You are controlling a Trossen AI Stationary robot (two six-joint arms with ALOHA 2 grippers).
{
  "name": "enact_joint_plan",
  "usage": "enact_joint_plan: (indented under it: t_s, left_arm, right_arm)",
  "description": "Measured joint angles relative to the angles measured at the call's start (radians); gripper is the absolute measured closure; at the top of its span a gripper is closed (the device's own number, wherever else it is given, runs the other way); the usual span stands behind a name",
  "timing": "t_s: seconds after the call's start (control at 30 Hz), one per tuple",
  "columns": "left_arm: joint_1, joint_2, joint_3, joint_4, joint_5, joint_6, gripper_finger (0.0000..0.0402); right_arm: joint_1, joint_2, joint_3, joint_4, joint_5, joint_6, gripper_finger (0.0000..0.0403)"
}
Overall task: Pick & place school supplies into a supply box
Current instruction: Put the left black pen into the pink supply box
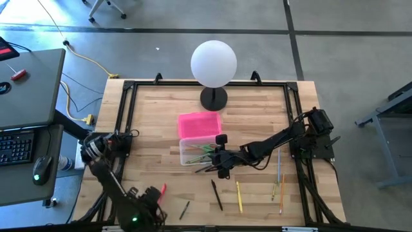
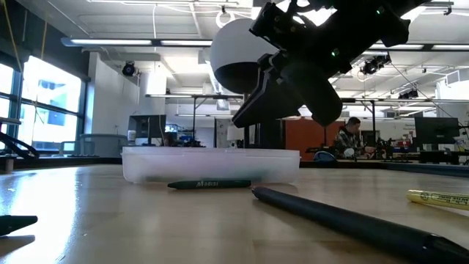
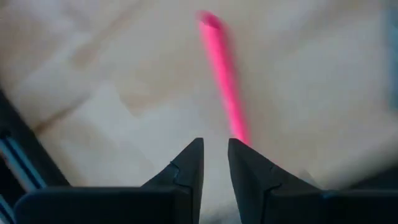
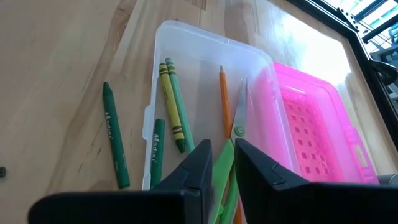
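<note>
The clear supply box stands mid-table with its pink lid behind it. In the right wrist view it holds a yellow and two green crayons, an orange pencil and the scissors. My right gripper is over the box's near right end, nearly shut and empty above the green-handled scissors. A green crayon lies on the table beside the box. My left gripper moves low at the near left with a narrow empty gap between its fingers, and a pink-red pen lies just ahead of it. My right gripper holds nothing between its two fingers. The fingers slant down toward the box from the table's right and near side and stay above the scissors. The blades point away over the box floor; whether they rest on it, I cannot tell.
A white globe lamp on a black base stands behind the lid. A black pen, a yellow pencil, several thin pencils and a short dark piece lie on the near table. A black frame edges the table.
</note>
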State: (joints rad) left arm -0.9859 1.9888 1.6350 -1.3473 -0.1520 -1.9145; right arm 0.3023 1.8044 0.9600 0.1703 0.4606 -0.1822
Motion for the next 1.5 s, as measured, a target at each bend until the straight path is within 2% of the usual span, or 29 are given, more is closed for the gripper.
enact_joint_plan:
  t_s: [0.07,0.17,0.27,0.5,0.63,0.87,1.13,1.5]
  left_arm:
    - [-0.023,-0.001,0.077,0.005,0.019,0.083,0.0296]
    - [-0.055,0.006,0.132,0.036,0.062,0.102,0.0296]
    - [-0.089,0.023,0.123,0.091,0.111,0.104,0.0296]
    - [-0.135,0.105,0.077,0.109,0.334,0.173,0.0296]
    - [-0.132,0.118,0.057,0.096,0.298,0.238,0.0296]
    - [-0.054,0.116,0.000,0.093,0.345,0.423,0.0296]
    - [0.039,0.116,-0.061,0.111,0.587,0.667,0.0296]
    - [0.134,0.126,-0.061,0.172,0.705,0.862,0.0296]
  right_arm:
    - [0.000,0.000,0.000,0.000,0.000,-0.001,0.0356]
    - [0.000,0.000,0.000,0.000,0.000,0.000,0.0355]
    - [0.000,0.000,0.000,-0.001,0.000,0.000,0.0351]
    - [0.000,0.000,0.000,-0.009,-0.007,0.000,0.0355]
    - [0.000,0.000,0.000,-0.009,-0.007,0.006,0.0356]
    - [0.000,0.000,0.000,-0.009,-0.007,0.035,0.0356]
    - [0.000,0.000,0.000,-0.011,-0.008,0.031,0.0357]
    - [0.000,0.000,0.000,-0.012,-0.008,0.025,0.0356]
